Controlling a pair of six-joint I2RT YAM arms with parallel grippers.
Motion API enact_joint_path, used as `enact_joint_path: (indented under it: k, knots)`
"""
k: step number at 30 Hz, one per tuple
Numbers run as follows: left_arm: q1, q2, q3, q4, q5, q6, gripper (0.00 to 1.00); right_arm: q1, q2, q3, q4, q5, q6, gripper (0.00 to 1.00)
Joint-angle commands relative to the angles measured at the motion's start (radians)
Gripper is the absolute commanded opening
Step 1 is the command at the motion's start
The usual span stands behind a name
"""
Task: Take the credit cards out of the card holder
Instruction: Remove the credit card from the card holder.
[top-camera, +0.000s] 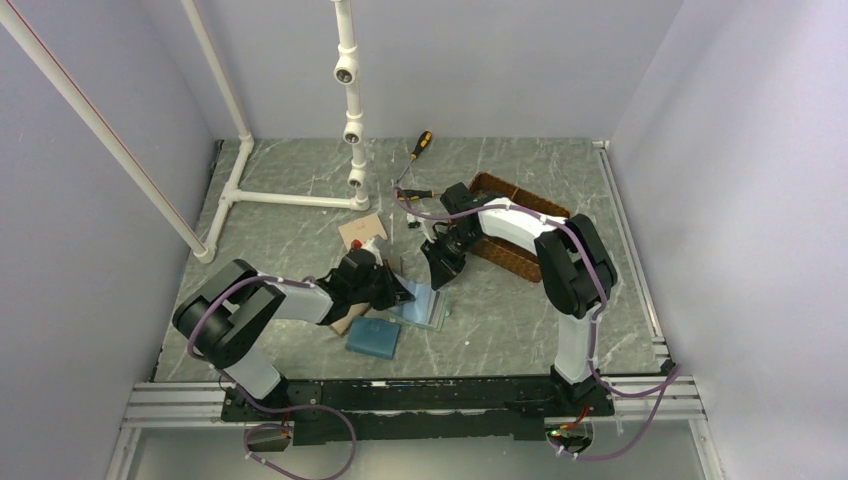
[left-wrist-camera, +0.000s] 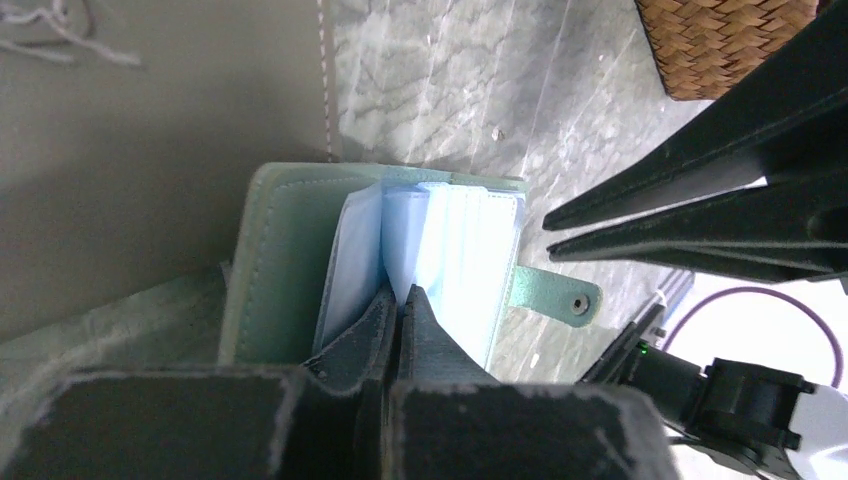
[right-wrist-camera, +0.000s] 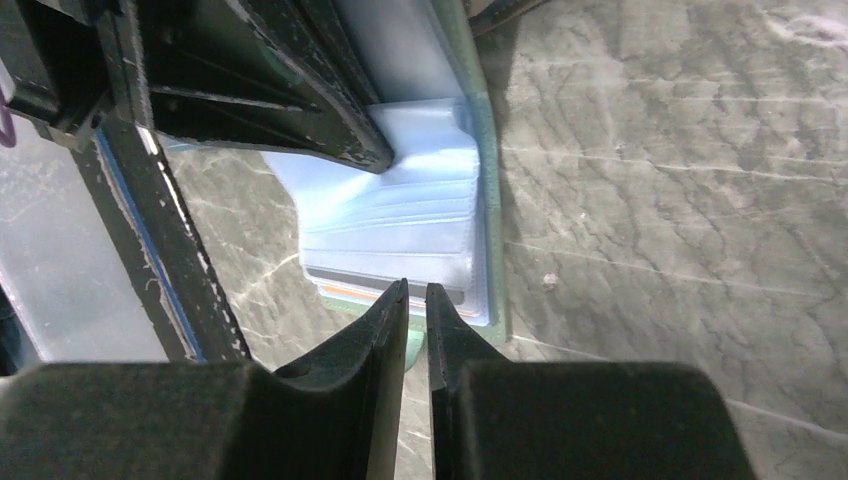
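Nearest the arm bases, low in the overhead view, you have a darker blue wallet (top-camera: 373, 337) flat on the bench (top-camera: 520, 320). Just above and to its right lies the card holder (top-camera: 425, 303), spread open near the centre of the frame. Your left claw (left-wrist-camera: 400, 300) is clenched tight, its tips down in the fold of the holder's pale blue pockets; you cannot tell whether a sleeve is pinched between them. The green snap tab sticks out to the right in that wrist view. Your right claw (right-wrist-camera: 417, 292) is nearly shut, with only a narrow gap between its tips; you cannot tell whether anything thin is in it. It points at the holder's bottom edge. There the cards (right-wrist-camera: 350, 283) sit in the pockets, a dark edge and an orange one showing just left of the tips. Farther up and right sits the woven basket (left-wrist-camera: 730, 40), partly behind your right arm. Beyond it lies a screwdriver (top-camera: 421, 147), with a white pipe frame (top-camera: 350, 90) toward the upper left.
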Motion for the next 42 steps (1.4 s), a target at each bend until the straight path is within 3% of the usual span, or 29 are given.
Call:
enact_joint_path:
  k: [1, 11, 20, 35, 42]
  knots:
    - [0.022, 0.047, -0.079, 0.032, 0.093, -0.062, 0.00, 0.003, -0.015, 0.011, 0.031, 0.059, 0.005, 0.14]
    - [0.043, 0.063, -0.103, 0.086, 0.124, -0.079, 0.00, 0.022, 0.017, 0.016, 0.005, 0.071, -0.022, 0.18]
    - [0.050, 0.062, -0.112, 0.102, 0.129, -0.081, 0.00, 0.045, 0.030, 0.013, 0.027, 0.163, 0.004, 0.15]
    - [0.050, 0.074, -0.101, 0.147, 0.168, -0.063, 0.00, 0.144, 0.060, 0.039, 0.047, 0.149, 0.049, 0.16]
    - [0.050, 0.075, -0.102, 0.177, 0.194, -0.064, 0.14, 0.168, 0.077, 0.048, 0.080, 0.159, 0.106, 0.17]
